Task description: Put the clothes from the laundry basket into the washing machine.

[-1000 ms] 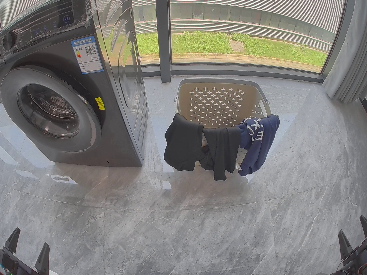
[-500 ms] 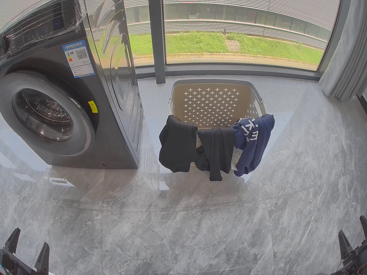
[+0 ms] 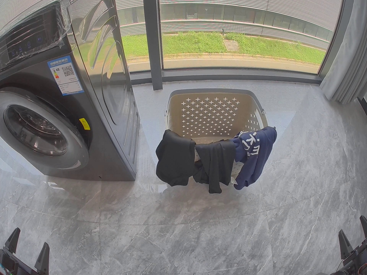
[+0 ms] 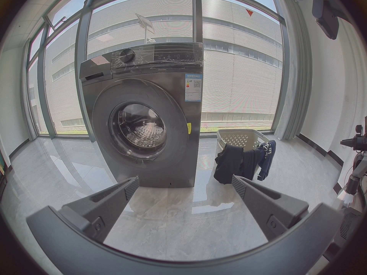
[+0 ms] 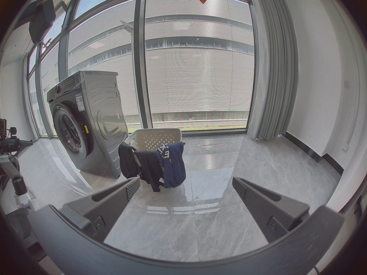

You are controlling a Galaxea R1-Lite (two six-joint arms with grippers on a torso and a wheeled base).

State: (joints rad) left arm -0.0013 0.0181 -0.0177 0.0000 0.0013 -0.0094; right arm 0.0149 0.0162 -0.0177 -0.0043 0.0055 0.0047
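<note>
Head view: glossy grey marble floor (image 3: 183, 233)

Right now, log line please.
left claw: open, empty | right claw: open, empty | clothes: draped on laundry basket rim | washing machine: beside basket

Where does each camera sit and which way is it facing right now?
Head view: on the head, looking forward and down; washer left, basket ahead; left gripper and right gripper at the lower corners.
Left wrist view: on the left arm, low, facing the washer front; own open fingers nearest.
Right wrist view: on the right arm, low, facing the basket; own open fingers nearest.
Shared: all show washer, basket, clothes.
</note>
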